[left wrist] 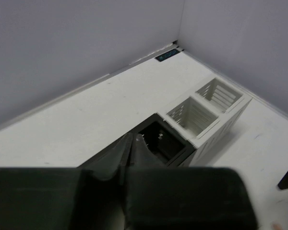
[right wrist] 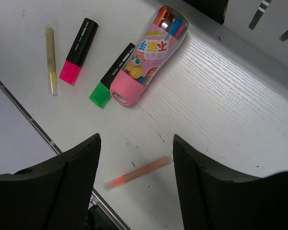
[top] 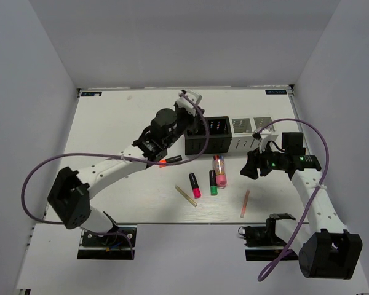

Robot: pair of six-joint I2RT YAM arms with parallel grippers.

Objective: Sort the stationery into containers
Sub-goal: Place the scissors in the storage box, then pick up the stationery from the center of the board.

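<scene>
The containers are a joined row of two black cups (top: 206,136) and two white cups (top: 251,130) at the table's back middle. They also show in the left wrist view, black (left wrist: 161,139) and white (left wrist: 192,115). My left gripper (top: 195,125) is shut, its tips (left wrist: 131,140) over the leftmost black cup; nothing shows between them. My right gripper (top: 252,165) is open and empty, hovering above the thin salmon stick (right wrist: 139,173), which lies between its fingers (right wrist: 72,177). On the table lie the orange highlighter (top: 170,160), pink highlighter (right wrist: 79,50), green highlighter (right wrist: 113,74), pink-ended clear bottle of coloured pens and beige stick (right wrist: 50,60). Scissors are not in view.
The table's front edge (right wrist: 29,120) runs close to the salmon stick (top: 245,203). White walls enclose the table on three sides. Purple cables loop beside both arms. The left arm (top: 120,165) stretches diagonally over the table's left half.
</scene>
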